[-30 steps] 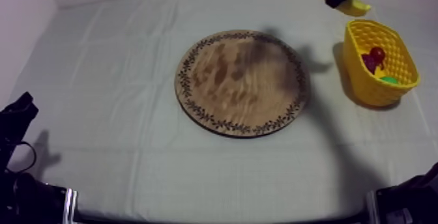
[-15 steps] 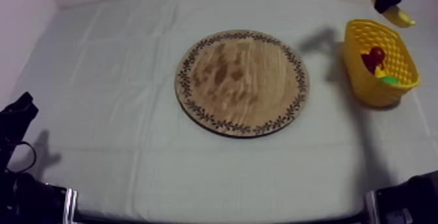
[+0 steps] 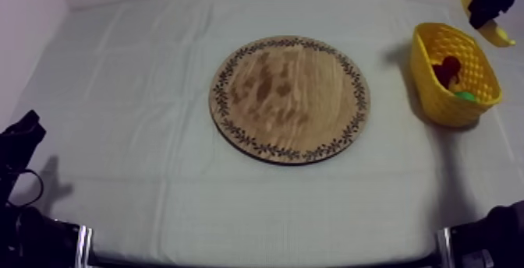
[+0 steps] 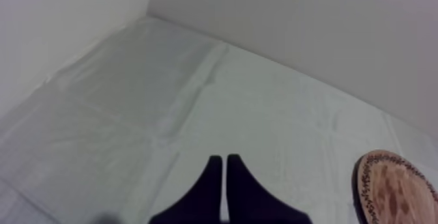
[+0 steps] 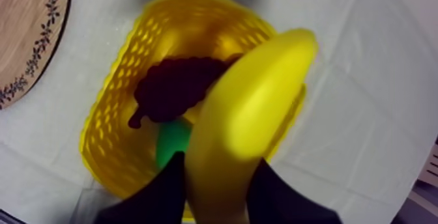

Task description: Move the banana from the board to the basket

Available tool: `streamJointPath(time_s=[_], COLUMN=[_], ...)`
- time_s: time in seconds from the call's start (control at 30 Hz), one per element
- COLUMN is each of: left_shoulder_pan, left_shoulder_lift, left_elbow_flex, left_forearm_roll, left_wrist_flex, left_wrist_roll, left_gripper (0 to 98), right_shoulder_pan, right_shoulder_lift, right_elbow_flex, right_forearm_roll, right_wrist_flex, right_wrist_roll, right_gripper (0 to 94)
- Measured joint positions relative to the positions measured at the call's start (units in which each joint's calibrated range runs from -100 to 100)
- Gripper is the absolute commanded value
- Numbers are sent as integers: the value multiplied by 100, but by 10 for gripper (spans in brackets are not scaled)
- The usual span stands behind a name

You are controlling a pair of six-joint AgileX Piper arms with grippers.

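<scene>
carrying: the right pincer (image 5: 218, 191) grips the curved yellow toy banana (image 5: 254, 122) near its middle, a black finger on either side, and holds it in the air clear of the worktop (image 3: 156, 76) under its grey-white cloth.
banana's place: off the round wooden board with the patterned rim (image 3: 288, 98), which lies bare at the middle; in the top view the fruit hangs by the far right corner of the yellow openwork plastic basket (image 3: 425, 37).
long axis: in the right wrist view it runs from the pincer outward across the basket's mouth, with the far tip reaching about to the rim on the side away from the board.
key relation: the basket lies beneath the banana and a little to its board side; i judge the fruit is only partly over the opening.
basket contents: a dark reddish-purple toy fruit (image 5: 173, 86) that looks like the bunch of grapes, with a green toy piece (image 5: 171, 142) beside it.
left arm: the left pincer (image 4: 225, 171) is closed on nothing, its fingers pressed into a narrow wedge low over the cloth, well apart from the basket.
nearer arm: the right one, which has the fruit.
step in hand: carry nearly complete, release not yet made.
next move calls for: a small shift toward the basket's middle, then a descent so the whole length clears the rim before the fingers part.
risk: let go here, the banana might strike the rim and tip out onto the cloth.
</scene>
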Motion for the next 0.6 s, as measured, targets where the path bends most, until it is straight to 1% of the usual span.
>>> streamJointPath(time_s=[0.13,0.43,0.6], left_shoulder_pan=[0,0,0], left_shoulder_lift=[0,0,0], left_elbow_flex=[0,0,0], left_forearm_roll=[0,0,0], left_wrist_flex=[0,9,9], left_wrist_roll=[0,0,0], left_gripper=[1,1,1], right_shoulder_pan=[-15,10,57], right_shoulder_lift=[143,703,993], right_elbow_flex=[185,511,703], right_forearm_roll=[0,1,-29], right_wrist_flex=[-60,-505,-639], right_wrist_roll=[-45,-197,-252], right_gripper=[243,245,259])
